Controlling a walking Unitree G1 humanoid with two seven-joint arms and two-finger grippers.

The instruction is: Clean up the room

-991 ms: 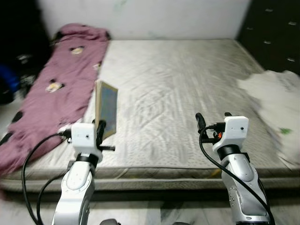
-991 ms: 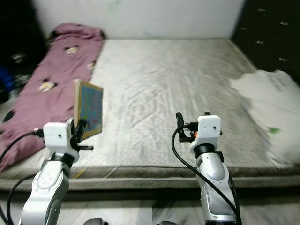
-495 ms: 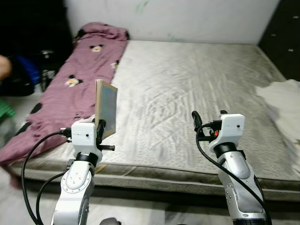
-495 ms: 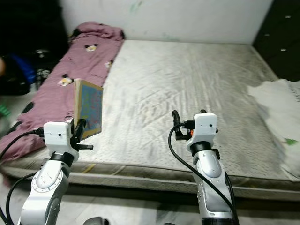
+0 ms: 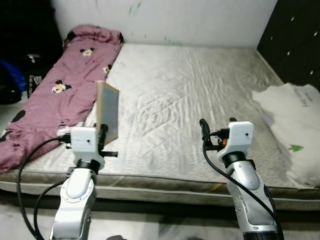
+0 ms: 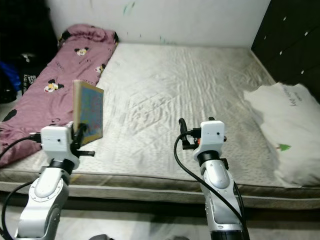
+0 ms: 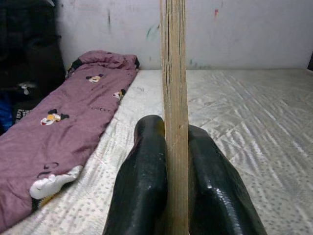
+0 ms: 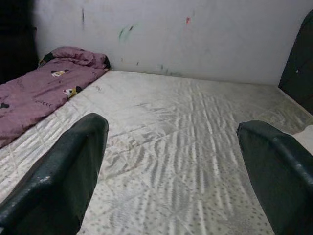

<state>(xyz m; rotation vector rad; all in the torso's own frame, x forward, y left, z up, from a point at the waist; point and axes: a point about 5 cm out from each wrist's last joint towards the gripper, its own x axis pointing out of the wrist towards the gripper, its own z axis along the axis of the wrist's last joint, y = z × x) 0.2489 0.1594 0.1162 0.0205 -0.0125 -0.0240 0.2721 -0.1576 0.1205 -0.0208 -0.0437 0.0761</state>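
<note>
Left eye view: The left gripper (image 5: 103,134) clamps the lower edge of a book and holds it upright above the near left part of the mattress (image 5: 190,90). The book has pale page edges and a bluish face. A purple blanket (image 5: 55,95) with cartoon prints lies along the left side of the mattress, reaching from the wall toward the near edge. The right gripper (image 5: 216,124) hovers over the near middle of the mattress with its fingers spread and nothing between them. A white pillow (image 5: 295,125) rests on the right side of the mattress, beside a dark cabinet (image 5: 295,40).

Right eye view: The same layout appears. The book stands just above the left arm's white wrist housing, well apart from the right gripper.

Left wrist view: The two black fingers (image 7: 142,191) press against both faces of the book, seen edge-on as a narrow vertical strip of pages. The purple blanket lies beyond, against the white wall (image 7: 254,29).

Right wrist view: The two black fingers (image 8: 63,176) stand wide apart, with bare quilted mattress between them.
</note>
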